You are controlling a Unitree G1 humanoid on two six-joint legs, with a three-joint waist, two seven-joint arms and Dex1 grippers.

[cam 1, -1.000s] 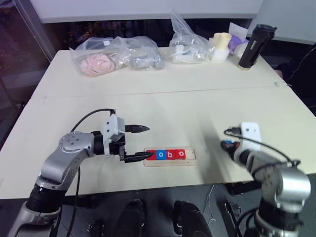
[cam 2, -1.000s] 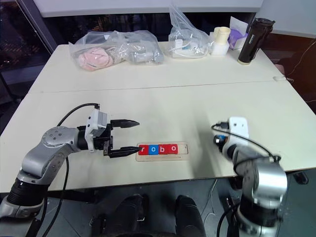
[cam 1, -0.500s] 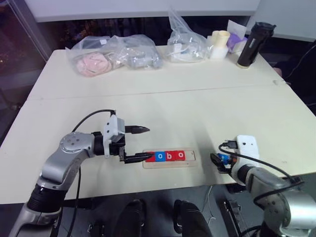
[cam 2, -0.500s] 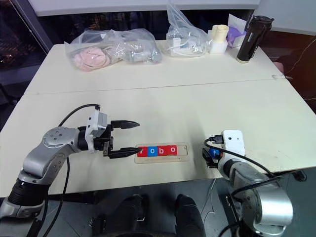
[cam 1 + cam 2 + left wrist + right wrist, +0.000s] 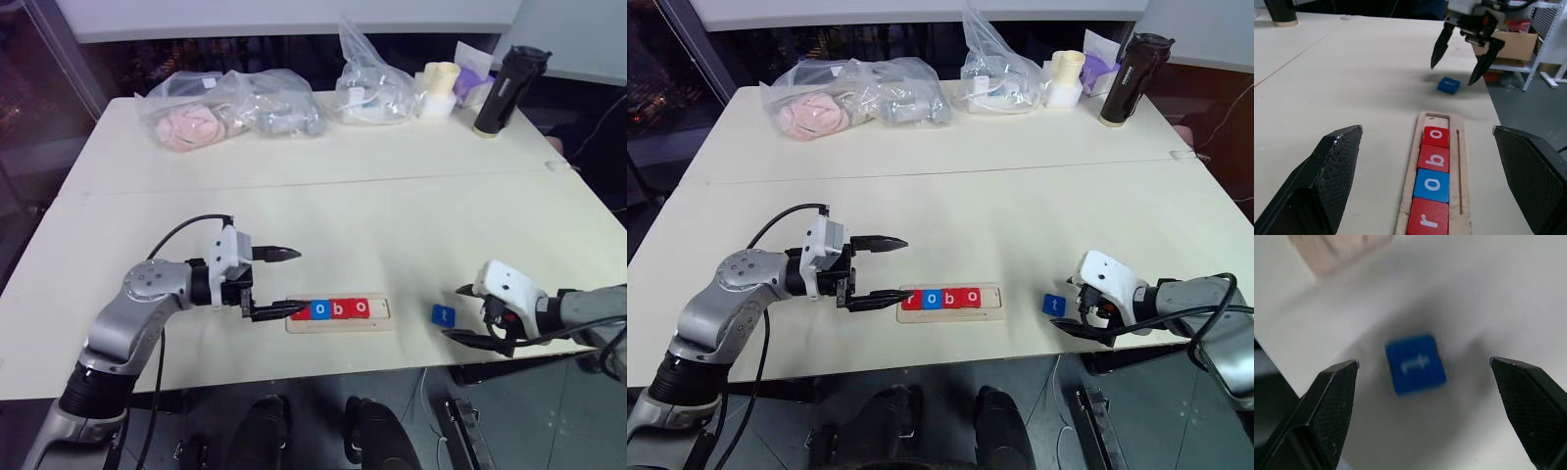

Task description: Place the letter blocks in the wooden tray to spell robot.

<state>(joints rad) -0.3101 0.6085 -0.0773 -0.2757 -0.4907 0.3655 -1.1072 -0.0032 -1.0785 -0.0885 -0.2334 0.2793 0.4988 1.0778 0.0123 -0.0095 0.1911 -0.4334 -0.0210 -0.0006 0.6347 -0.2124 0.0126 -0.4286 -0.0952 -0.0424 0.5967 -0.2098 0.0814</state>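
1. Since a second ago the right gripper [image 5: 468, 315] had swung out toward the lower right, let go, and left the blue t block [image 5: 443, 314] flat on the table [image 5: 392, 225].
2. Jaws stood wide, the block lying loose between the tips.
3. Tile looked light, stiff, a bit slick; pinching two opposite edges seemed best.
4. Wooden tray [image 5: 384, 310] at lower centre held r-o-b-o, with the end slot free.
5. Left gripper [image 5: 287, 284] was wide open by the tray's r end.

bright even light, soft shadows, blurred wrist close-up
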